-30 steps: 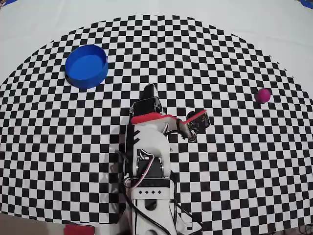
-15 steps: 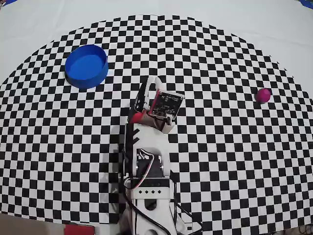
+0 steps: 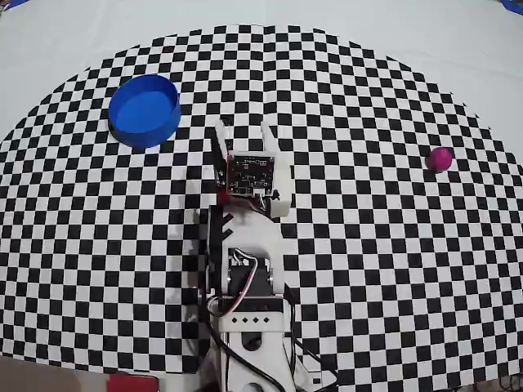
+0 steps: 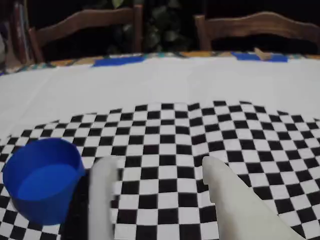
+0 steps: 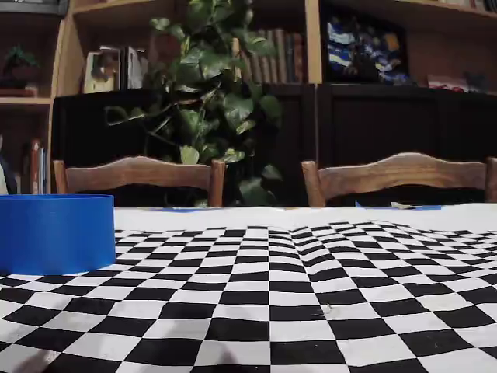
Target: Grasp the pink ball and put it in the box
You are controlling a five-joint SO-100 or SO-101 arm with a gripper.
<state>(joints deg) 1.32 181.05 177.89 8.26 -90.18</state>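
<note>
Near the middle of the tabletop (image 3: pixel 458 49), the gripper (image 3: pixel 243 132) stood with its jaws spread and nothing between them, pointing toward the far edge in the overhead view. The ball (image 3: pixel 440 158) lay well apart from it, close to the right edge of the checkered mat (image 3: pixel 384 269), so the coming move looked to call for a wide swing rightward. The box (image 3: pixel 145 110) sat toward the far left corner of the mat, nearer the gripper than the ball was. In the wrist view the fingers (image 4: pixel 102 200) framed bare checks, with the box at lower left and no ball in sight.
</note>
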